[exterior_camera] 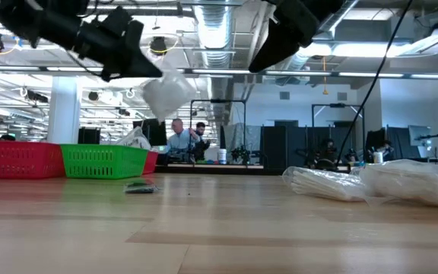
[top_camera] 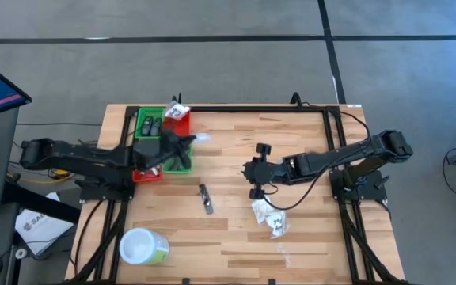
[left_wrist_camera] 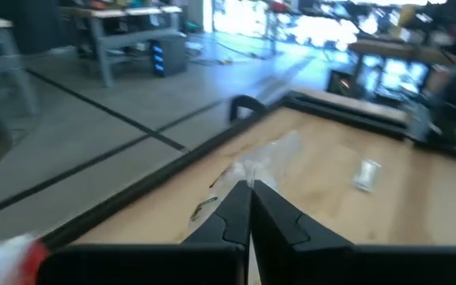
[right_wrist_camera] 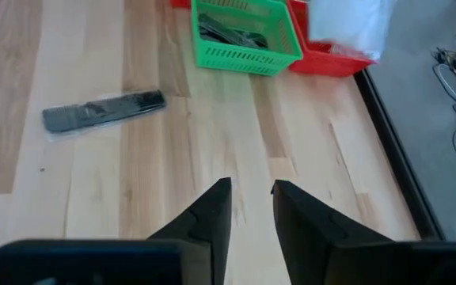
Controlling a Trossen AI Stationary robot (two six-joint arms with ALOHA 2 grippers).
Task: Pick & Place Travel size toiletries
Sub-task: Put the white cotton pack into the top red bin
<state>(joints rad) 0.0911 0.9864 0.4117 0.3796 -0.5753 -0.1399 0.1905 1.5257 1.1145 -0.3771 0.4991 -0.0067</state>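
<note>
Overhead view: left gripper (top_camera: 187, 142) at centre-left, beside the green slatted plastic bin (top_camera: 150, 127) and red slatted plastic bin (top_camera: 182, 119), pinched shut on a clear crinkly plastic packet (top_camera: 203, 138); right gripper (top_camera: 252, 180) mid-frame, fingers parted and holding nothing. Slim dark wrapped tube (top_camera: 205, 198) flat on the pale wooden table (top_camera: 236, 237), long axis near vertical in frame; white crinkly packets (top_camera: 269, 218) heaped lower right. Bins already holding some items, so roughly partway, several pieces left. Low view: packet (exterior_camera: 167, 91) hanging in the air, above and right of the green bin (exterior_camera: 103, 161). Left wrist view: dark fingers (left_wrist_camera: 229, 212) closed together on the packet (left_wrist_camera: 264, 162). Right wrist view: fingertips (right_wrist_camera: 212, 207) apart, tube (right_wrist_camera: 104, 111) lying near horizontal at upper left.
</note>
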